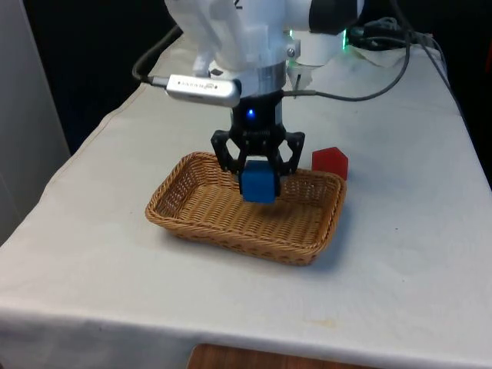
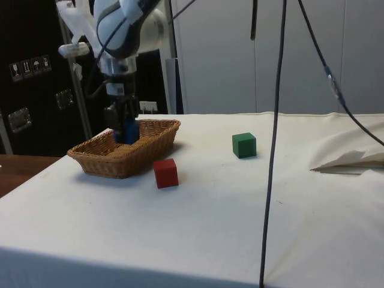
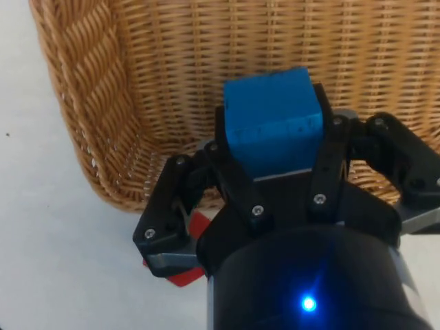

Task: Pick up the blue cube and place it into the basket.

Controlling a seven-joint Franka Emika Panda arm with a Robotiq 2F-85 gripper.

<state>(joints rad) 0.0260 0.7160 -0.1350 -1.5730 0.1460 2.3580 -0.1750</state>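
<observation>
Claw (image 1: 258,171) clamped on blue cube (image 1: 258,183), held low inside wicker basket (image 1: 200,215); red cube (image 1: 330,162) just behind basket on counter (image 1: 400,254).

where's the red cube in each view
Front view: red cube behind the basket's far corner, on the front view's right.
Side view: red cube on the cloth in front of the basket.
Wrist view: a red sliver behind the end effector.
Shared landmark: the basket.
</observation>
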